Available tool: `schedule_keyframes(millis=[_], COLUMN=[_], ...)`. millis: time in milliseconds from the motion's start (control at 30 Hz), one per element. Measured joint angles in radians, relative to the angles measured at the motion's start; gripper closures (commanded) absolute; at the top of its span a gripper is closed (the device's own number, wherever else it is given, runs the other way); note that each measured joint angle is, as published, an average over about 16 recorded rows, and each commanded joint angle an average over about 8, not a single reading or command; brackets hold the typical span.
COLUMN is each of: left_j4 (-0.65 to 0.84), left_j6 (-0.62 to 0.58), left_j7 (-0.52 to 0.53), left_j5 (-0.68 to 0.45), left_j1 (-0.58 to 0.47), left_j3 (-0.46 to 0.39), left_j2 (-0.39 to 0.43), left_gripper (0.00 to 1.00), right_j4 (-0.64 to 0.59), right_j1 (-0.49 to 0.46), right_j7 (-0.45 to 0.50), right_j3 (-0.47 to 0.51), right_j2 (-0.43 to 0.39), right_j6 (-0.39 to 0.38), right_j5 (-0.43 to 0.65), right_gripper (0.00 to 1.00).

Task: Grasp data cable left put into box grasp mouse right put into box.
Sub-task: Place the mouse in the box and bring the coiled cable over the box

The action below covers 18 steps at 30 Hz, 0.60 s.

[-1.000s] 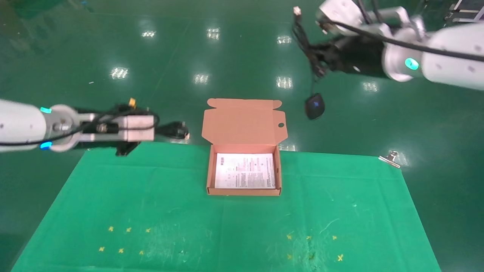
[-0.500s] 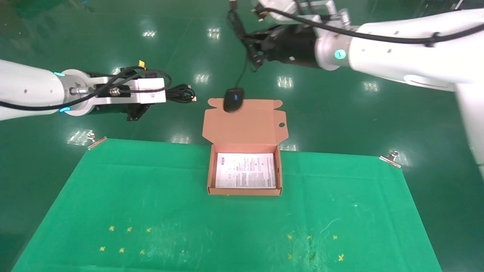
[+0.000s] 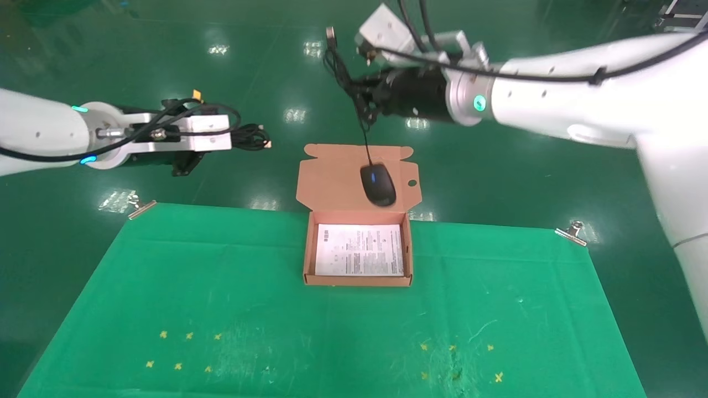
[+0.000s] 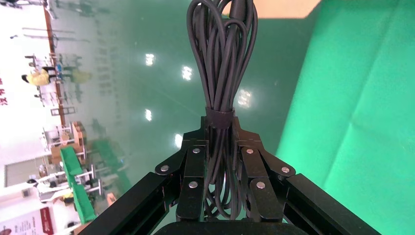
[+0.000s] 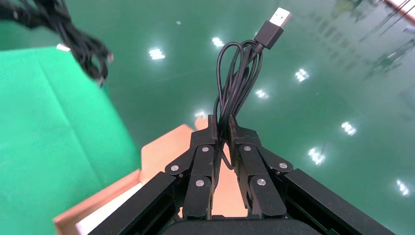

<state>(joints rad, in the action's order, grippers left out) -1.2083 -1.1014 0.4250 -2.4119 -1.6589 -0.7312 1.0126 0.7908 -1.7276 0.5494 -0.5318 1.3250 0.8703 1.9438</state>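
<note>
The box (image 3: 358,280) stands open on the green cloth with a white printed sheet inside; its lid (image 3: 332,177) stands up at the back. The black mouse (image 3: 378,185) with its blue light hangs by its cord in front of the lid, above the box's back edge. My right gripper (image 3: 369,94) is shut on the bunched mouse cord (image 5: 237,83), whose USB plug (image 5: 274,27) sticks out past the right gripper (image 5: 222,125). Left of the box and off the table's far edge, my left gripper (image 3: 239,139) is shut on the coiled data cable (image 3: 253,138); this data cable (image 4: 221,58) is strapped where the left gripper (image 4: 220,128) holds it.
The green cloth (image 3: 221,287) covers the table, held by metal clips at the back left (image 3: 138,207) and back right (image 3: 571,231). Yellow cross marks (image 3: 182,348) lie near the front. Glossy green floor lies behind the table.
My right arm swung left, carrying the mouse from right of the box to in front of the lid. My left arm rose from the table's far edge with the data cable.
</note>
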Motion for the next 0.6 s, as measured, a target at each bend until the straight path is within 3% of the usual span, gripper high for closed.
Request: schedule_keyframes(millis=[600], left_j4=[-0.071], left_j6=[-0.09], left_j7=[0.128], left_j5=[-0.125], left_j1=[0.041], left_j3=[-0.008], left_j2=[-0.055], left_gripper=[1.0], right_j4=[-0.016], right_j1=[0.084], right_j7=[0.003], right_j3=[-0.108], right_j2=[0.03], right_j6=[-0.043], right_j5=[-0.088], right_gripper=[1.0])
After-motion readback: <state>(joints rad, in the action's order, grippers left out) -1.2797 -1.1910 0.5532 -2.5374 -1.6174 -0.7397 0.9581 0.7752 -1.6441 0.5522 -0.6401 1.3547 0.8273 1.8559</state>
